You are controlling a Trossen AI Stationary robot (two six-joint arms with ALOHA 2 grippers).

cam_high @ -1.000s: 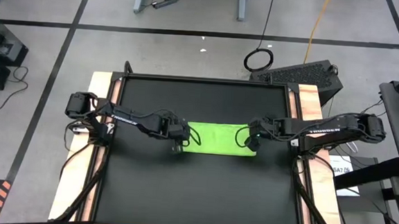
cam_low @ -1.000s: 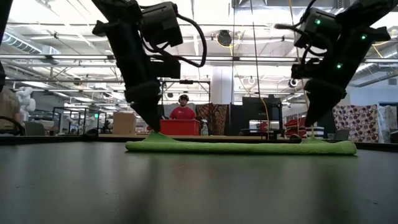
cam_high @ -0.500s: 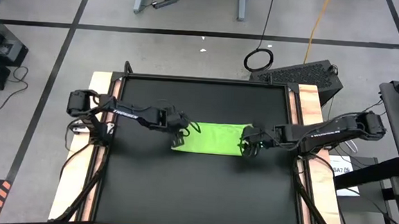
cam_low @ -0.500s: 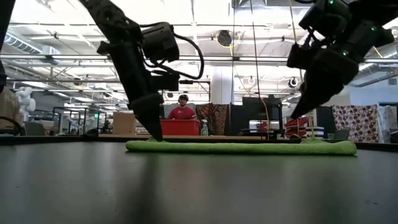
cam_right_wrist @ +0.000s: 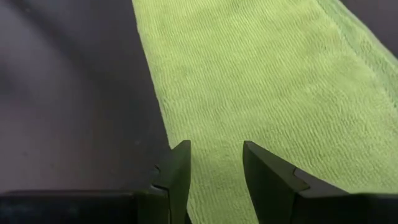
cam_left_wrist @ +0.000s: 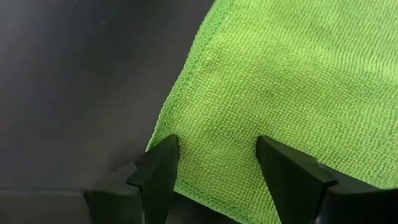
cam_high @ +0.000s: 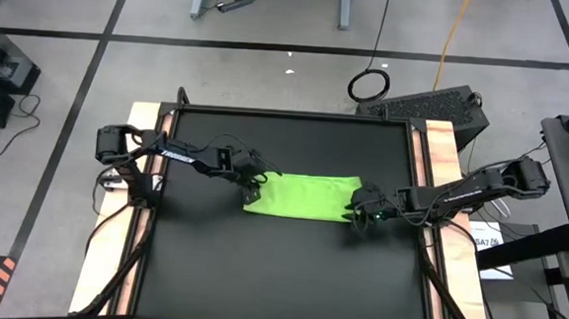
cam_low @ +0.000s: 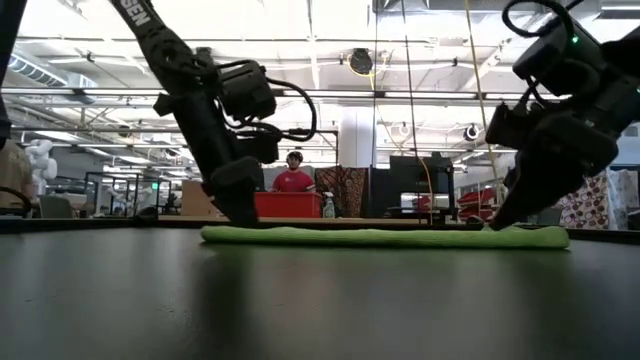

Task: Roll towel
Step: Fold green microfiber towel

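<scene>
Straddling the towel's corner with fingers spread, the left tool sits low at the cloth's left end, gripping nothing. At the opposite end the right tool is likewise parted over the hem. Between them the towel lies flat mid-worktop.

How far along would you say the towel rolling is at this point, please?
Nothing is rolled yet: the towel lies flat on the table. In hand, the left gripper and right gripper sit open at its two near corners. Gripping the edge and the whole roll remain.
</scene>
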